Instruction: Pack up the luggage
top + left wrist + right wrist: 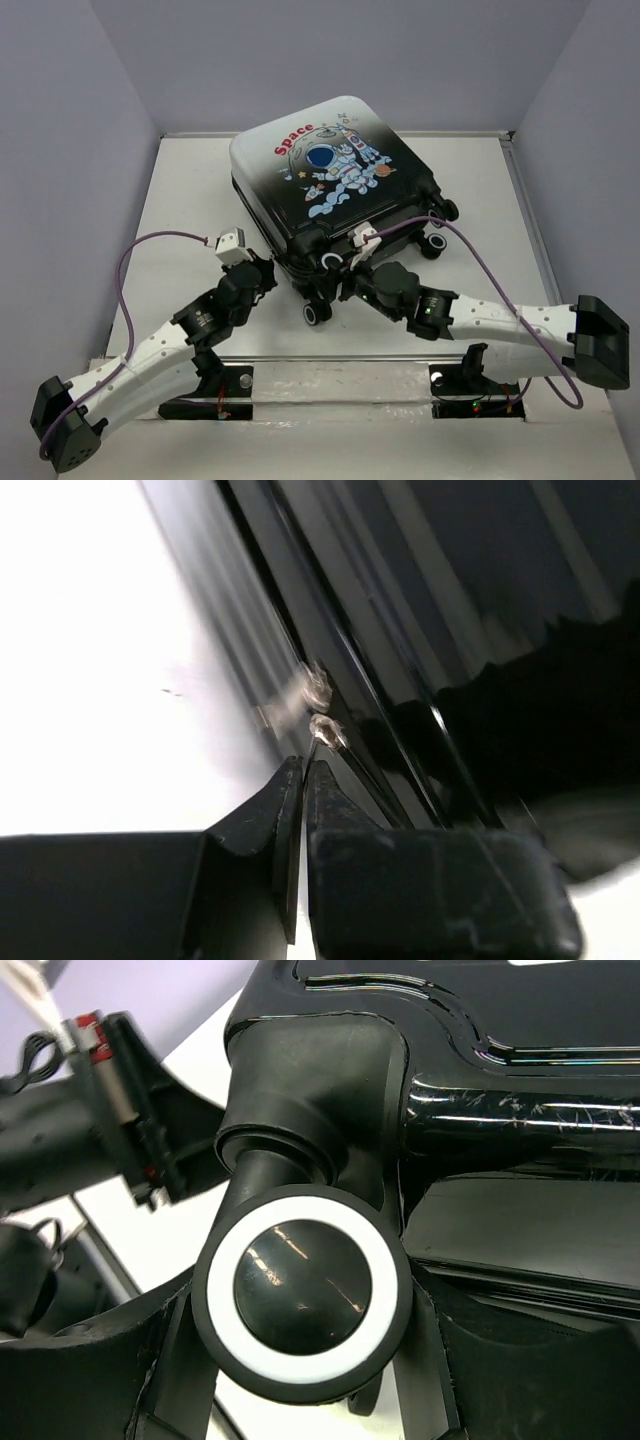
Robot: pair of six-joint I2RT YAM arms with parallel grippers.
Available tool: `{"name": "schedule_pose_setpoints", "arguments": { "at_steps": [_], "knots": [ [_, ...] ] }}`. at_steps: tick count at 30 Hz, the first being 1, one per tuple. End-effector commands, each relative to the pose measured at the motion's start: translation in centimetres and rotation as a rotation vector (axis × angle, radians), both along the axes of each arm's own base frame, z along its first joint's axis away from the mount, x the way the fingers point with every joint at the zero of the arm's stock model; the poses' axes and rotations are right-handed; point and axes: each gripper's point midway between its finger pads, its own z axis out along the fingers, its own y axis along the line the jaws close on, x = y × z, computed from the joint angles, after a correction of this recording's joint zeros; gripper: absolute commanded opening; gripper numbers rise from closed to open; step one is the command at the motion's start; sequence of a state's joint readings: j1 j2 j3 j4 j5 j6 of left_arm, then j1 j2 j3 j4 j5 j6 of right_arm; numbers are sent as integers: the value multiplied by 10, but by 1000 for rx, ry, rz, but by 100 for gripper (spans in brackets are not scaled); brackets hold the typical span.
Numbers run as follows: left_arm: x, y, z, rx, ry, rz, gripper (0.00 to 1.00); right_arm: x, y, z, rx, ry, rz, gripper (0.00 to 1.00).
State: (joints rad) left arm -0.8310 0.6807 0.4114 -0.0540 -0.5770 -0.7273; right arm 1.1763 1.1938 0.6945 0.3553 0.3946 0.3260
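The luggage [330,170] lies closed on the table just far of both arms, wheels nearest. My left end effector [303,765] is clenched at the zipper pull [327,730] on the near-left seam. The right end effector [350,285] straddles a caster wheel [302,1295]; I cannot tell whether it grips.

Overhead view evenly lit, shadows soft. Left wrist view blurred, blown out white at 9 o'clock. Right wrist sharp, glare streaking the luggage [520,1110] at 2 o'clock.
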Motion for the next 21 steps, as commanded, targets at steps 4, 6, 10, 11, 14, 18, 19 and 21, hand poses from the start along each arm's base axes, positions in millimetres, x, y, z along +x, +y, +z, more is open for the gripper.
{"name": "schedule_pose_setpoints", "arguments": {
  "at_steps": [4, 6, 10, 11, 14, 18, 19, 21],
  "knots": [
    [30, 66, 10, 46, -63, 297, 6, -4, -43, 20, 46, -1, -83, 7],
    [37, 68, 15, 40, -79, 291, 6, -9, -49, 19, 48, 7, -75, 7],
    [52, 73, 30, 37, -104, 295, 6, -13, -58, 9, 41, 19, -78, 7],
    [53, 76, 30, 39, -105, 308, 6, -13, -59, 9, 38, 20, -80, 7],
    [62, 86, 31, 22, -97, 334, 6, -14, -58, 9, 38, 19, -70, 7],
    [65, 64, 40, -65, -93, 233, 6, -17, -46, 11, 31, 23, -24, 7],
    [60, 60, 51, -103, -124, 205, 6, -16, -39, 4, 4, 31, -13, 7],
    [48, 47, 69, -151, -167, 104, 25, -16, -21, 4, -13, 41, 33, 9]
  ]
}}
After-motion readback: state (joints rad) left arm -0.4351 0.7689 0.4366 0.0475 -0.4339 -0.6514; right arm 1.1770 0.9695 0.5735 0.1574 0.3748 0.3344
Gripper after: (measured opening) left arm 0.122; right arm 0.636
